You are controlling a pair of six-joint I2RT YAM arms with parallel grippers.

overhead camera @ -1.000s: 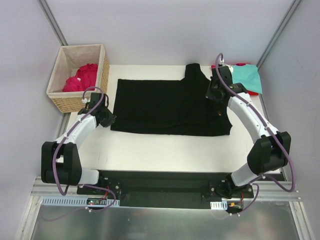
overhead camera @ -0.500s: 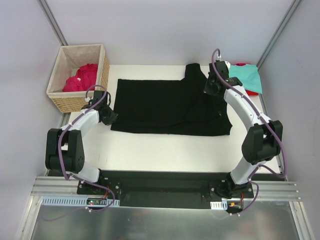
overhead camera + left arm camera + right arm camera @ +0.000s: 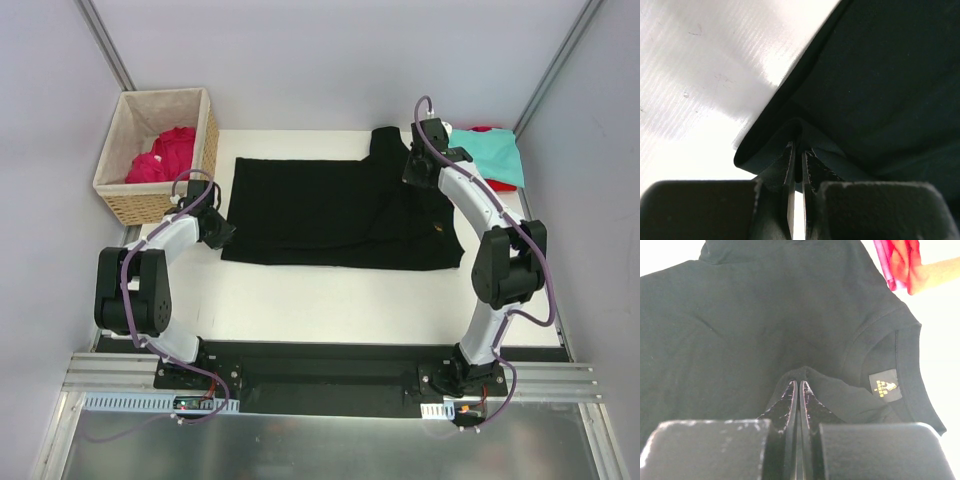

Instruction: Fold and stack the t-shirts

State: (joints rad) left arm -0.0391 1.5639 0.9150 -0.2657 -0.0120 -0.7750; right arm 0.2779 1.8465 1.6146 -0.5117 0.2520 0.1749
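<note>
Both arms' jaws pinch thin folds of the large black cloth t-shirt; either shallow bite could slip when lifted.

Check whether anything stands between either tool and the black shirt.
Nothing visible does. The left tool is shut on a pinched fold at the near left corner of the black shirt. The right tool is shut on a fold beside the collar. Both already touch the cloth directly.

A woven wicker basket with beige lining stands off the white table's far left corner.
</note>
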